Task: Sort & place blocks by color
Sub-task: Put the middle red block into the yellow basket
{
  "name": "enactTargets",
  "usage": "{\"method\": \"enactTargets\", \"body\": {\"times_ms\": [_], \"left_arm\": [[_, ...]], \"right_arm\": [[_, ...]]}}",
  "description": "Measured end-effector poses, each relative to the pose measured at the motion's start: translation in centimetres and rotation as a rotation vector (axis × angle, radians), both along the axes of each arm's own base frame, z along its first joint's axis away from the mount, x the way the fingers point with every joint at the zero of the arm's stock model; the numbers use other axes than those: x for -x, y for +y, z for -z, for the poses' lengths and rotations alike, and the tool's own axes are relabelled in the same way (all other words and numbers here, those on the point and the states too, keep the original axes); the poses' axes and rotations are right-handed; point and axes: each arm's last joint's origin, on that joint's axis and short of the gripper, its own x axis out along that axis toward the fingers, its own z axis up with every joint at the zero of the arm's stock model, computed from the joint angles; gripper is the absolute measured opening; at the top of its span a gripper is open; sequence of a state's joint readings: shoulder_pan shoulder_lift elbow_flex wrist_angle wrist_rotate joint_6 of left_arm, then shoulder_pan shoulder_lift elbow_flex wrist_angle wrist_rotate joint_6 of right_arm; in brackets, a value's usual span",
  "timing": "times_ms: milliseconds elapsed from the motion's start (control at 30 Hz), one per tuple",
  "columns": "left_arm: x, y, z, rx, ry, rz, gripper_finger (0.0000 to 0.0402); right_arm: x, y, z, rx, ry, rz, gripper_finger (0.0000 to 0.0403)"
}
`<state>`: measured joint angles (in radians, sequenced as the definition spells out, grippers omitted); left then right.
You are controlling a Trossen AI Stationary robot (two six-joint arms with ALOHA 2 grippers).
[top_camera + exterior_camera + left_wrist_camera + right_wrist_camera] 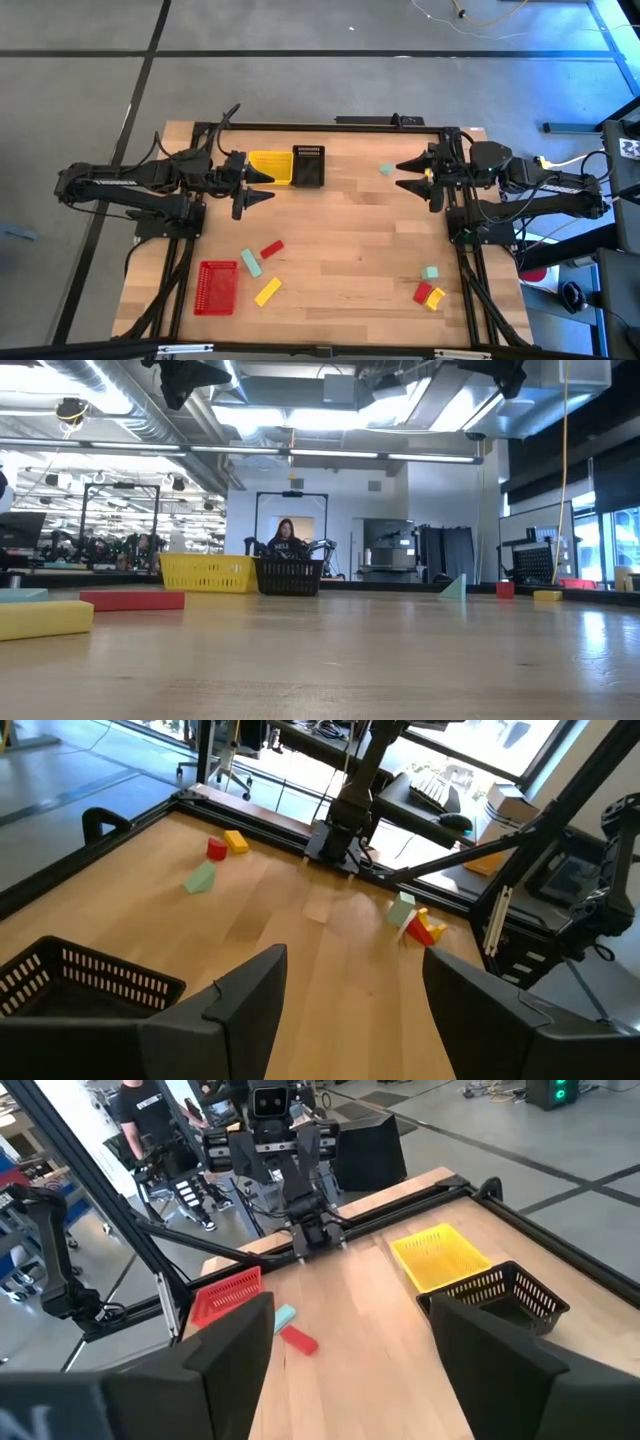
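Right gripper [412, 175]: fingers spread wide, nothing between them, hanging above the table at about 2 o'clock in the high view. A pale teal wedge block [385, 170] lies just beyond the tips, toward 12 o'clock.

Left gripper [262, 187]: fingers also wide and empty, at about 10 o'clock, its tips just beside the slotted yellow plastic basket [270, 166] and the slotted black plastic basket [308, 166], which sit side by side at 12 o'clock.

Blocks on the light wooden tabletop [340, 240]:
- 7 o'clock cluster: red rectangular block [271, 249], pale teal rectangular block [250, 263], yellow rectangular block [267, 291], all near the slotted red plastic basket [217, 287].
- 4 o'clock cluster: a teal block [430, 272], with a red piece [423, 292] and a yellow piece [435, 298] touching each other.

Handling, by judgement: small, solid, rigid and light; probably smooth-faced, so a pinch across two flat parallel sides should hold. The wedge's sloped face would likely squirt out; take its flat sides.

Hard to make out: whether either basket at 12 o'clock holds blocks; only seven blocks can be counted. The low view cuts off both grippers. Shapes of the touching red and yellow pair are unclear.
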<state>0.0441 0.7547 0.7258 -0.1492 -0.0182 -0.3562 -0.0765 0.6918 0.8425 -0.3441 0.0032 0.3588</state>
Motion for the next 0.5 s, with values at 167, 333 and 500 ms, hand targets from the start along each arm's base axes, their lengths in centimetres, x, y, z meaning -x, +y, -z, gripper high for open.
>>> {"method": "enactTargets", "body": {"times_ms": [167, 333, 500], "left_arm": [[-0.8, -0.3, 0.5, 0.118, 0.111, 0.023, 0.0228], [-3.2, -2.1, 2.3, 0.22, 0.543, 0.055, 0.0228], [-6.0, -5.2, 5.2, 0.295, 0.796, -0.013, 0.0228]], "right_arm": [[0.0, 0.0, 0.0, 0.0, -0.001, -0.003, 0.027], [0.0, 0.0, 0.0, 0.0, -0.001, -0.003, 0.027], [0.0, 0.0, 0.0, 0.0, 0.0, -0.004, 0.027]]}}
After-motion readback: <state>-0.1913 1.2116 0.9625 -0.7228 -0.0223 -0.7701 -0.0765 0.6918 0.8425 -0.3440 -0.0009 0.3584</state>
